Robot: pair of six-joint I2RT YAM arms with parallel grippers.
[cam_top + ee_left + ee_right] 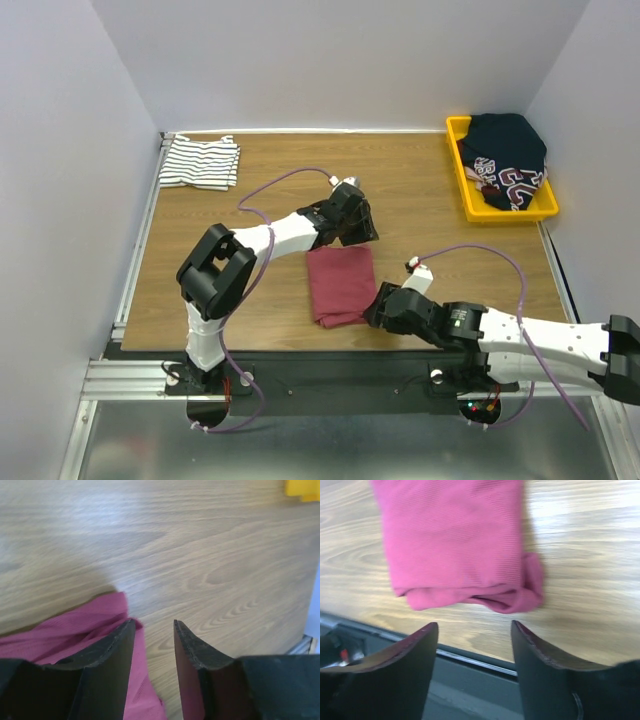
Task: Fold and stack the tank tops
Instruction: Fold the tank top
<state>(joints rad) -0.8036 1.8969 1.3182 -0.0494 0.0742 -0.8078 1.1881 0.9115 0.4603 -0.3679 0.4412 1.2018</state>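
Note:
The maroon tank top (340, 285) lies folded into a rectangle near the table's front edge. My left gripper (356, 228) hovers at its far end, open; in the left wrist view the left gripper (154, 622) has a corner of the maroon cloth (75, 635) beside and under its left finger, not pinched. My right gripper (378, 306) stands open just off the top's near right corner; in the right wrist view the right gripper (474, 625) holds nothing and the folded maroon top (455, 540) lies just beyond the fingertips. The striped white tank top (200, 162) lies folded at the far left corner.
A yellow bin (462, 170) at the far right holds a dark printed garment (510, 158); the bin's corner (302, 490) shows in the left wrist view. The table's front edge with its metal rail (470, 655) runs right under the right gripper. White walls enclose the wooden table (430, 200).

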